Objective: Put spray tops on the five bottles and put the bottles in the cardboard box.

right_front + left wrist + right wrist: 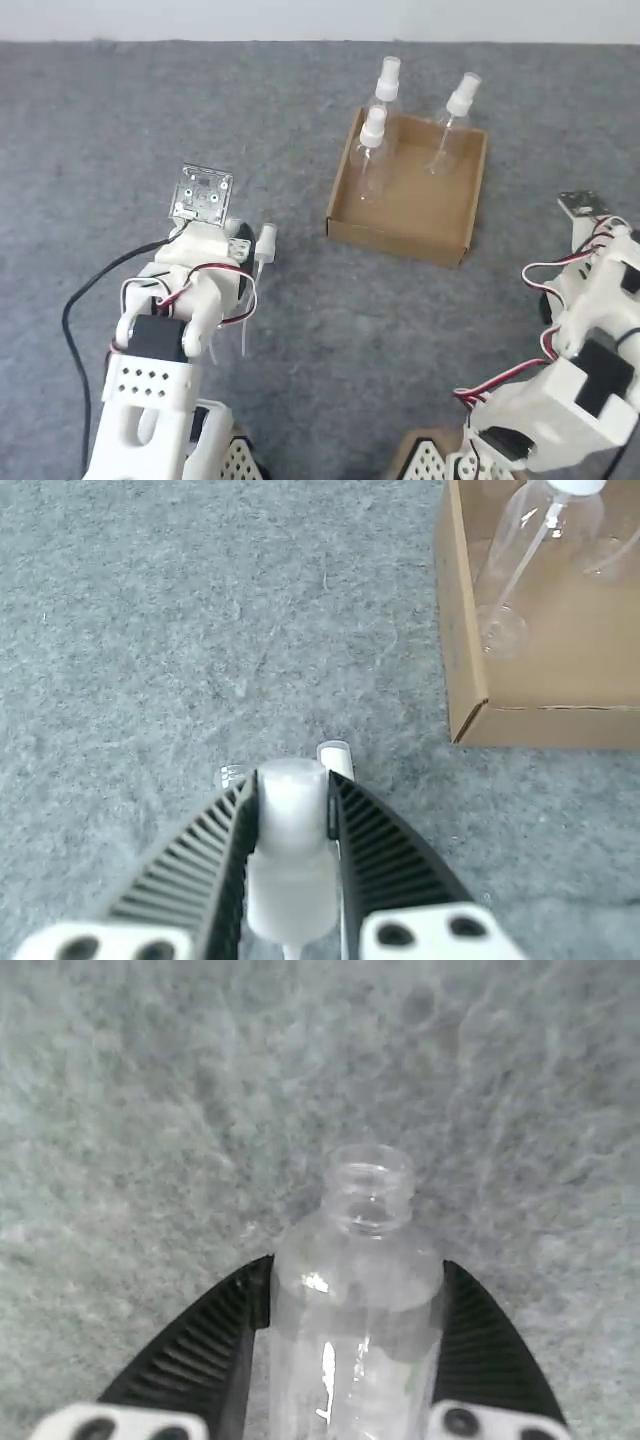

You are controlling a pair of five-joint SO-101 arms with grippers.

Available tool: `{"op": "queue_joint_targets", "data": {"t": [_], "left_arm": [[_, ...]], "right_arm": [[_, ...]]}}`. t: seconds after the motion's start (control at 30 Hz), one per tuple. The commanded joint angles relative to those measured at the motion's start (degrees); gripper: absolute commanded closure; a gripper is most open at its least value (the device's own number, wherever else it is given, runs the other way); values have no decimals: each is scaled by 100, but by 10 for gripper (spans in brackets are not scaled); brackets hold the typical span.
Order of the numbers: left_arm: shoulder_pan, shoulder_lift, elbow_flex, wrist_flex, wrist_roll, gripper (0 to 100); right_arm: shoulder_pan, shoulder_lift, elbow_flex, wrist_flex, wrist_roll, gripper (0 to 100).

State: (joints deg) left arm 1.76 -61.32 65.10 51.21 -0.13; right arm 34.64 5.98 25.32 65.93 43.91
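Observation:
My left gripper [290,795] is shut on a white spray top [292,830], held over the grey mat at the left of the table; another spray top [265,243] and its thin dip tube show beside the left arm. My right gripper [355,1285] is part open around a clear open-necked bottle [358,1310] without a top, at the table's right side. The cardboard box [400,235] stands at the back centre with three clear bottles [372,155] wearing white spray tops standing in it. The cardboard box [465,660] corner lies ahead of the left gripper.
Grey felt mat [120,120] covers the table, with open room left of the box and between the two arms. The right arm [590,340] sits at the right edge, close to the box's near right corner.

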Motion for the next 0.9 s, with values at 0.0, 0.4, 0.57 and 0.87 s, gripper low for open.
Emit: {"op": "queue_joint_targets", "data": {"t": [0.0, 0.4, 0.57, 0.87], "left_arm": [[0, -158, -57, -158, 44, 990], [0, -158, -57, -158, 44, 990], [0, -158, -57, -158, 44, 990], [0, -158, -57, -158, 44, 990]], "right_arm": [[31, -66, -316, -119, 44, 745], [-66, -66, -299, -400, -229, 710], [-66, -66, -299, -505, -422, 734], [-31, -66, -211, -497, -431, 835]]}}
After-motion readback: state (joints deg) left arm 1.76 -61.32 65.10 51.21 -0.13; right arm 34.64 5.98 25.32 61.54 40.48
